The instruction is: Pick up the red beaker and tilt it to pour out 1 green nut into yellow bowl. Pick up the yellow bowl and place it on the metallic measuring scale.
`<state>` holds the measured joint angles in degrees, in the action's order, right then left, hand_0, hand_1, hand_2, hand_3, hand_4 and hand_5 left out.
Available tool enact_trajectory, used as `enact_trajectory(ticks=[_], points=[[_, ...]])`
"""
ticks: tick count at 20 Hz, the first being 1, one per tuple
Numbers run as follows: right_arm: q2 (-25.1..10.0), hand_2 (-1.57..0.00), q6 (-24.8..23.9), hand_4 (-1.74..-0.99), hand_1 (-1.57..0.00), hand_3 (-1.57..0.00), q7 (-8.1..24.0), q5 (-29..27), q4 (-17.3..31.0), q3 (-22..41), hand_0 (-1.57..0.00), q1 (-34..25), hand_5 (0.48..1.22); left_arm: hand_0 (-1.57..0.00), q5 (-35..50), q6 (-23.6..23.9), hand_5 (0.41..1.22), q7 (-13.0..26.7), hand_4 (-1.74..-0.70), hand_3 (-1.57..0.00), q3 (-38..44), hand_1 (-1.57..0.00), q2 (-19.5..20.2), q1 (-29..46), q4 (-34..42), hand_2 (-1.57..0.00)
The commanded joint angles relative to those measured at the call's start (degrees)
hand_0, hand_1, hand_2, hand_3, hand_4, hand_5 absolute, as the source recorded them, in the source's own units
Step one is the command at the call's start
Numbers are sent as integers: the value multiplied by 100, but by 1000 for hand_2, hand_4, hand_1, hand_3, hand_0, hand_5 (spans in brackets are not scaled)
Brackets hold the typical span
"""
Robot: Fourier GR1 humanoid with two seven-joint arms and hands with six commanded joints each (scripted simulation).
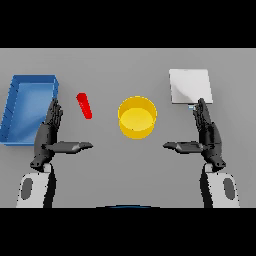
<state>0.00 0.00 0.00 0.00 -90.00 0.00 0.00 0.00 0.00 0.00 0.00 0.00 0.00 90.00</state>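
Note:
A slim red beaker stands upright on the grey table, left of centre. The yellow bowl stands in the middle, and I see nothing inside it. At the back right sits the flat metallic measuring scale. My left hand hovers open below and left of the beaker, fingers straight and thumb stretched toward the centre. My right hand mirrors it on the right, open, just below the scale's near edge. Neither hand touches anything. No green nut is visible.
A blue tray with raised walls stands at the far left, beside my left hand.

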Motion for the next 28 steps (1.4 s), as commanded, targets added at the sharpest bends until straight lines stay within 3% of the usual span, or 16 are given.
enact_trajectory(ticks=[1,6,8,10,14,20,23,28], points=[[2,1,-6,-1071,1,1,-2,-1,-1,1,1,1,578,1,-1,4,660,-10,-1141,1,-7,1,-6,16,12,1],[32,1,-23,-1071,1,1,10,18,19,23,1,-9,578,1,-33,-12,660,-31,-1141,1,-96,1,-48,173,131,1],[-318,1,-299,-1072,1,1,-697,1078,-344,453,1,353,577,1,-551,-76,660,-246,-1143,1,-499,1,223,612,753,1],[-419,1,-415,-1064,1,1,-631,1535,-580,658,1,450,577,1,-787,-80,662,-18,-1142,1,-721,1,285,819,1118,1],[-405,1,-294,-1118,1,1,-524,1524,-720,756,1,508,600,1,-884,-134,652,408,-1139,1,-811,1,371,859,1291,1],[-434,1,-32,-1197,1,1,-568,1130,-711,649,1,460,627,1,-850,-158,645,564,-1158,1,-637,1,317,129,331,1],[-385,1,-36,-1219,1,1,-474,1099,-729,652,1,424,626,1,-829,-145,648,375,-1178,1,-433,1,355,-409,-371,1],[-419,1,25,-1227,1,1,-639,1072,-762,660,1,521,625,1,-840,-165,637,46,-1183,1,-214,1,398,-1238,-1407,1]])
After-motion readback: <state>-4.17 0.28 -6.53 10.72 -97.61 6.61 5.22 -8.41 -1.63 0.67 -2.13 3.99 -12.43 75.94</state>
